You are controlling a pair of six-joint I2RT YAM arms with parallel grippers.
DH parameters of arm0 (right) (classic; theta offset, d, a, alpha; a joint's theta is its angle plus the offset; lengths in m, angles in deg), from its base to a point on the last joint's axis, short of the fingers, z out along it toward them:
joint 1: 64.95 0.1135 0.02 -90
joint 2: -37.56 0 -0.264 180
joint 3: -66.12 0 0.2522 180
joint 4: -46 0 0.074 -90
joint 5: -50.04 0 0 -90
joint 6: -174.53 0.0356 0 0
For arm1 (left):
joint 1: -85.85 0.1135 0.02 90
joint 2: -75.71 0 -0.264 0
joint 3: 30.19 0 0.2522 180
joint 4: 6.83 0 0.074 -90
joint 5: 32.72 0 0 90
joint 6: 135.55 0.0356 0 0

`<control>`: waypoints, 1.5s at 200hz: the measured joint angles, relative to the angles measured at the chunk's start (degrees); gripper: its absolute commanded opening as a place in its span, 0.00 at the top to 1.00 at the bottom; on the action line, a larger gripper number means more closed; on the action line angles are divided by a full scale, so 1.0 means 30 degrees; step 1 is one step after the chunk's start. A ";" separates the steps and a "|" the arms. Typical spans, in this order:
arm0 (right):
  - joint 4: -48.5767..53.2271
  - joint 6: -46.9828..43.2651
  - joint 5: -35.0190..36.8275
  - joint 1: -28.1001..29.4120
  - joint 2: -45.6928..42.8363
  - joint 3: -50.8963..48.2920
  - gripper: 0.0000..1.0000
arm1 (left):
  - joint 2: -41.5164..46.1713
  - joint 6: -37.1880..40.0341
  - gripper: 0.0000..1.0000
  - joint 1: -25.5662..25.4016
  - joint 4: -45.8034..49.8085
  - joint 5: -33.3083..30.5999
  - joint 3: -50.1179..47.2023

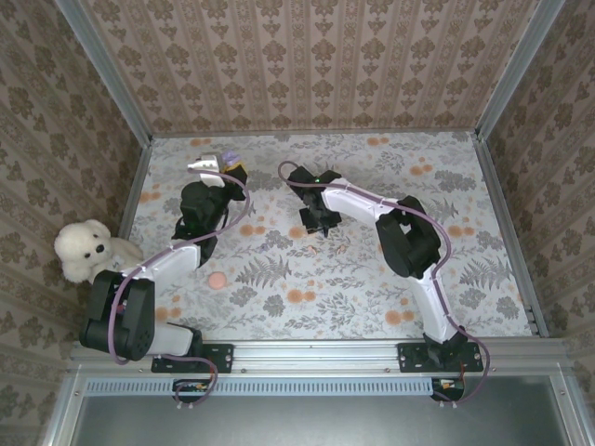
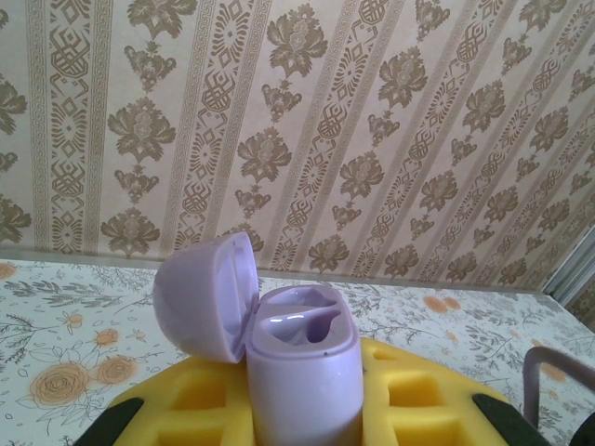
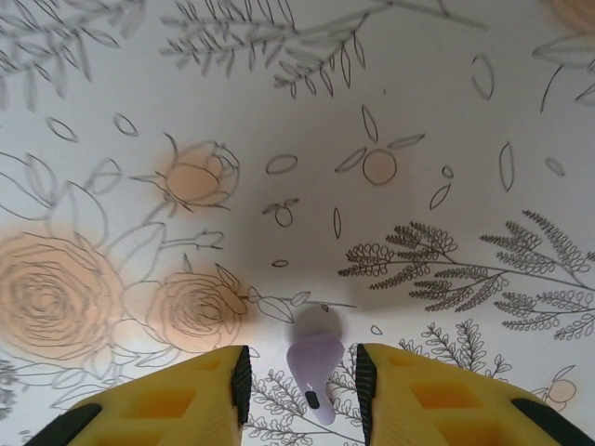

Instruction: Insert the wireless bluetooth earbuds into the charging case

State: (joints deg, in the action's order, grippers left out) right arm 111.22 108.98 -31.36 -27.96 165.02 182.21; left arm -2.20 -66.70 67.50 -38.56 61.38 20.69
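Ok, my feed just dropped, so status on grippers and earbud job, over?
Left gripper shut on charging case, lid open. Right gripper open, astride one earbud lying on table. Nothing between them.

The charging case [image 2: 302,372] is smooth, shiny lilac plastic. The earbud [image 3: 313,358] looks the same, a bit glossy. The yellow fingers [image 3: 437,395] are dull, maybe plastic. The table cover [image 1: 353,279] is flat and matt. The toy dog [image 1: 85,249] at the left is fluffy cloth.

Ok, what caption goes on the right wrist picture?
Right gripper open, its jaws either side of a lilac earbud on the flowery table.
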 measured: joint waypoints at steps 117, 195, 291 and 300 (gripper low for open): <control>0.0816 -0.0022 0.0073 0.0000 0.1144 0.1064 0.65 | 0.0000 0.0000 1.00 0.0000 -0.0146 -0.0007 0.0000; 0.0809 -0.0080 0.0087 0.0000 0.1151 0.1064 0.67 | 0.0000 0.0000 1.00 0.0000 -0.0328 0.0000 0.0000; 0.0372 -0.0168 0.0095 0.0007 0.0969 0.0648 0.69 | 0.0000 0.0000 1.00 0.0000 -0.0357 0.0000 0.0000; 0.0342 -0.0182 0.0095 0.0000 0.0925 0.0583 0.70 | 0.0000 0.0000 1.00 0.0000 -0.0357 0.0000 0.0000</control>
State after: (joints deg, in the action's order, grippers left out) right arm 112.25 108.43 -31.07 -27.96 167.79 183.96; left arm -2.20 -66.70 67.50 -39.63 61.38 20.69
